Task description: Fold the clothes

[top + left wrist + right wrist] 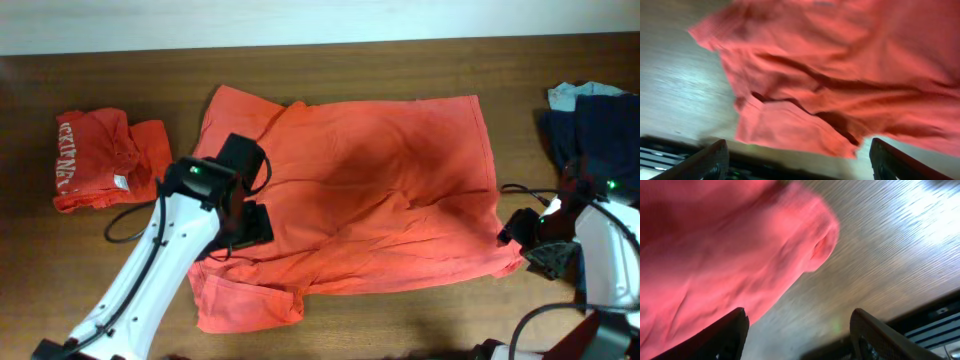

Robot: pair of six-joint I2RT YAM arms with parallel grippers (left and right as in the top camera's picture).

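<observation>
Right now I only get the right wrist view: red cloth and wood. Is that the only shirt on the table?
Observer: No. A second shirt lies folded at the far left, apart from the spread shirt.
Operator: Anything else lying around?
Observer: A pile of dark blue clothes sits at the far right.
Operator: Where is the other arm?
Observer: The left gripper hangs over the spread shirt's left side, jaws open, holding nothing.

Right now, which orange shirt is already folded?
The small shirt at the left edge, bundled with white lettering showing; the big shirt in the middle lies spread open.
</observation>
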